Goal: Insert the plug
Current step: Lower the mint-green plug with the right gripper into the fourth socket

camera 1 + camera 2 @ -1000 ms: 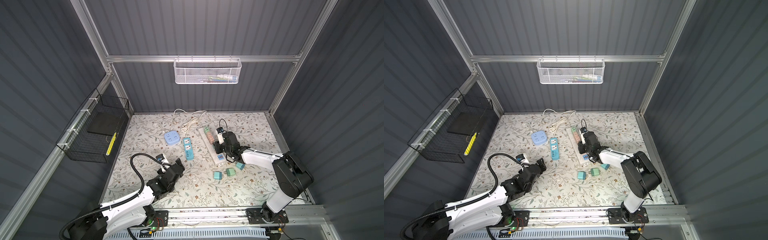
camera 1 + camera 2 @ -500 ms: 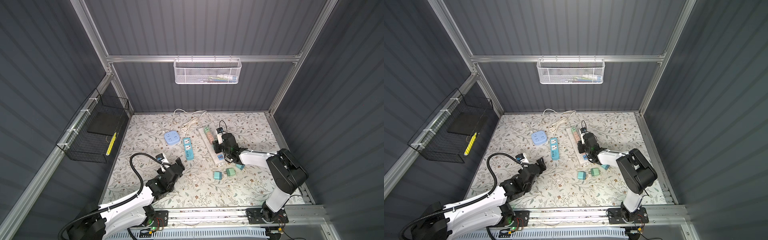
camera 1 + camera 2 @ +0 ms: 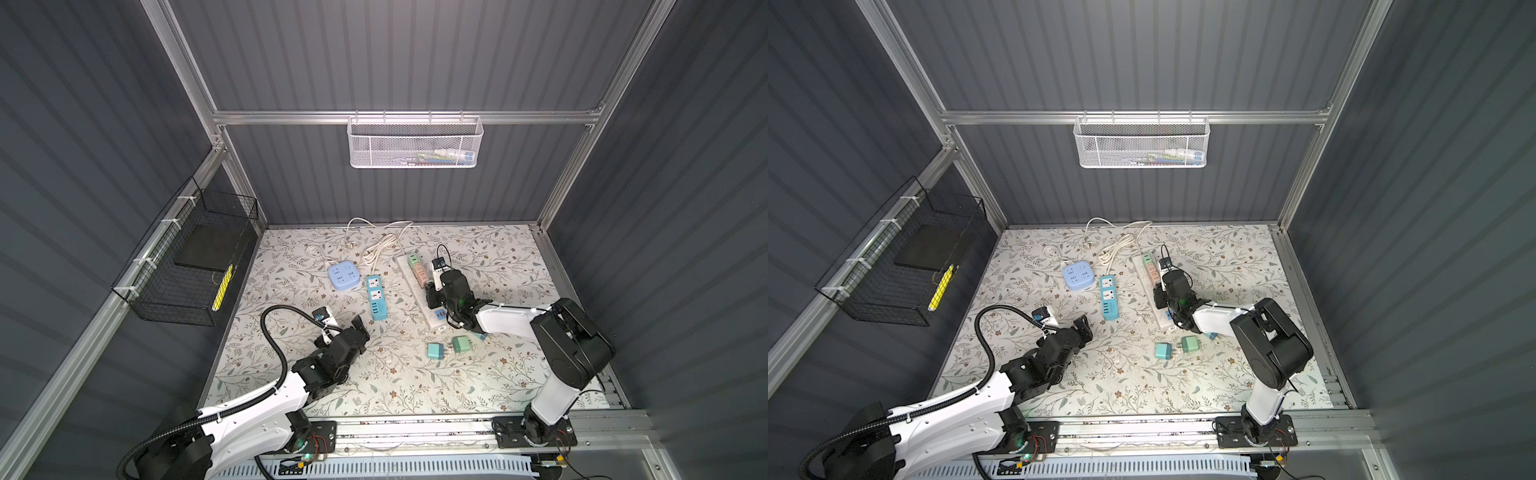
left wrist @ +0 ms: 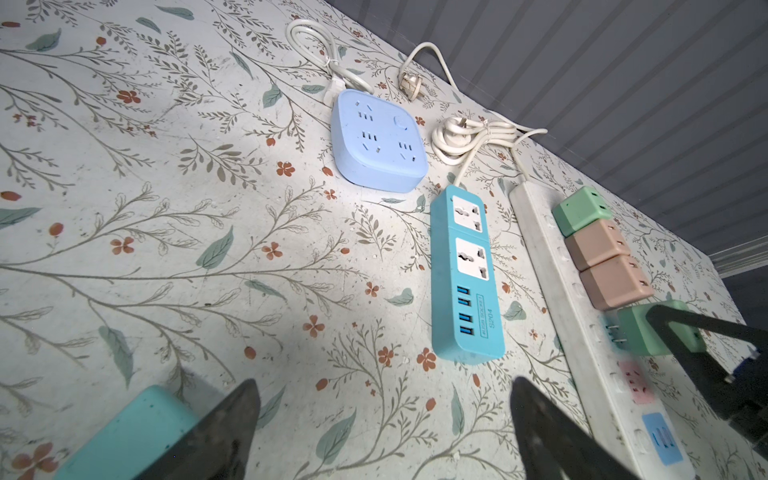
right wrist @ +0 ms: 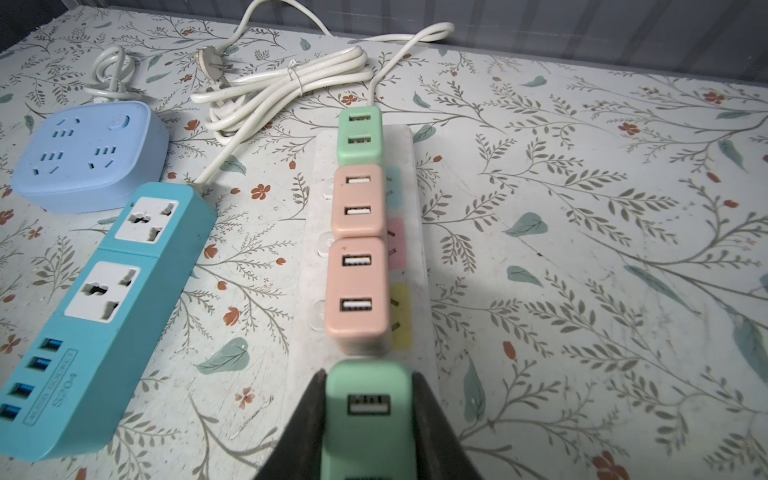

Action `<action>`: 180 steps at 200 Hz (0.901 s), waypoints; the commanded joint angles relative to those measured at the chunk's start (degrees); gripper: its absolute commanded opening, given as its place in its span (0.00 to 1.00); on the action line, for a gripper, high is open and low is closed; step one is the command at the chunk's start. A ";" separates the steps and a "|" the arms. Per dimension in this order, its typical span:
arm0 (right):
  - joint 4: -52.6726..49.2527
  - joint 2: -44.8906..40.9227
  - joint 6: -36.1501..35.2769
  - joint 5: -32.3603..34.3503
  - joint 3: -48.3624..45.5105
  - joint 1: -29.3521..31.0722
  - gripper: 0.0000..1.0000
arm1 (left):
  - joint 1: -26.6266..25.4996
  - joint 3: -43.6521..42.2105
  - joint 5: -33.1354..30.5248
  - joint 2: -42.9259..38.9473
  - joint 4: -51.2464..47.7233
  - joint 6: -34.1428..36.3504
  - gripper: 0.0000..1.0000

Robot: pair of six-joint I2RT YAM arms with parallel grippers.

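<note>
Pinching a green plug [image 5: 368, 419] by its two sides, the right pincer [image 5: 368, 386] holds it over the white power strip [image 5: 311, 282], just beside the last pink adapter [image 5: 359, 291] in a row of three seated there. The left wrist view shows the plug's metal prongs [image 4: 611, 336] bare and pointing at the strip, so insertion looks to be in hand but not finished. The next move likely calls for lining the prongs up with the free socket's slots and pressing straight in without knocking the pink neighbour. The left pincer [image 4: 386, 415] hovers spread and empty over the floral tabletop [image 3: 395, 395], well apart from the strip. A loose teal plug [image 3: 435, 351] lies near the right arm.
</note>
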 commanded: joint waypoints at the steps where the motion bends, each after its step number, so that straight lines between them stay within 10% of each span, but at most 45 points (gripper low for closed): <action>1: -4.15 0.10 0.24 1.35 -0.16 0.04 0.19 | -0.05 1.48 -0.79 -0.10 -0.27 0.92 0.94; 180: -15.82 7.24 3.92 4.52 4.38 2.85 0.20 | -0.08 1.13 -2.49 -0.91 -0.34 2.11 0.95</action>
